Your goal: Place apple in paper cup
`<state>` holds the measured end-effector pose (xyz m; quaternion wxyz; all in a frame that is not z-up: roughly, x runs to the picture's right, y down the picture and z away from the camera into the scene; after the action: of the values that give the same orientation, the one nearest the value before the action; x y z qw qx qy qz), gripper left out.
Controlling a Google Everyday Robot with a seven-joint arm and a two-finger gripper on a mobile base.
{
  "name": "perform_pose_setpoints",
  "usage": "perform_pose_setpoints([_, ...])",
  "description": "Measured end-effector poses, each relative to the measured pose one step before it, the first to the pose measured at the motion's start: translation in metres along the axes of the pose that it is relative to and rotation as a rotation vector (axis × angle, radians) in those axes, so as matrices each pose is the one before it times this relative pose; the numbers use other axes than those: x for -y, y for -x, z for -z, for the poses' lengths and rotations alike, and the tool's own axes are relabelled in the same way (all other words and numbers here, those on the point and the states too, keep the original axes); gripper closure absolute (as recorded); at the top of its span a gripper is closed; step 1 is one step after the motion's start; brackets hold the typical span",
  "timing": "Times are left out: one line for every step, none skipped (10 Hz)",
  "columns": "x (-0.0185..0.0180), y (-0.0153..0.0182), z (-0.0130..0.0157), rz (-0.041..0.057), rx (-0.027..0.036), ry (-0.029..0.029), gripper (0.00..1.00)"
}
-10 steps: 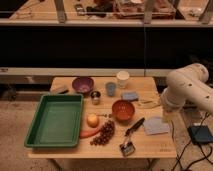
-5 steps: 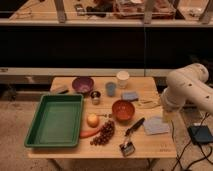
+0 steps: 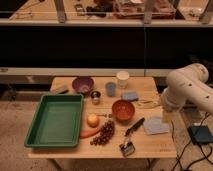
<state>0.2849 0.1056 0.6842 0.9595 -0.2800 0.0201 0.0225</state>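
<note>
The apple (image 3: 92,120), small, pale yellow with an orange blush, lies on the wooden table just right of the green tray. The paper cup (image 3: 122,78), white and plain, stands upright at the table's back edge, behind the apple and to its right. My white arm (image 3: 186,92) hangs over the table's right edge. The gripper (image 3: 165,117) is at the arm's lower end, above the right side of the table, well right of the apple and apart from both things.
A green tray (image 3: 36,140) fills the left. A purple bowl (image 3: 82,85), metal cup (image 3: 95,96), blue-grey cup (image 3: 110,88) and orange bowl (image 3: 123,110) stand mid-table. A carrot (image 3: 89,133), grapes (image 3: 104,133), a black-handled tool (image 3: 131,134) and a grey cloth (image 3: 156,125) lie in front.
</note>
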Motion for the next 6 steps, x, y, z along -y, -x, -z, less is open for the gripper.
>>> perform_pose_setpoints([-0.00002,-0.00002,-0.00003,0.00000,-0.00003,0.00006,0.35])
perform_pose_setpoints([0.00005,0.00004,0.00006,0.00004,-0.00001,-0.00013,0.35])
perform_pose_setpoints([-0.00005,-0.00006,-0.00005,-0.00012,0.00001,0.00011,0.35])
perform_pose_setpoints([0.00051,0.00003,0.00021,-0.00022,0.00012,-0.00071,0.35])
perform_pose_setpoints([0.00074,0.00021,-0.00002,0.00060,0.00028,-0.00201,0.35])
perform_pose_setpoints([0.00332,0.00027,0.00148,0.01216,0.00105,-0.00935,0.35])
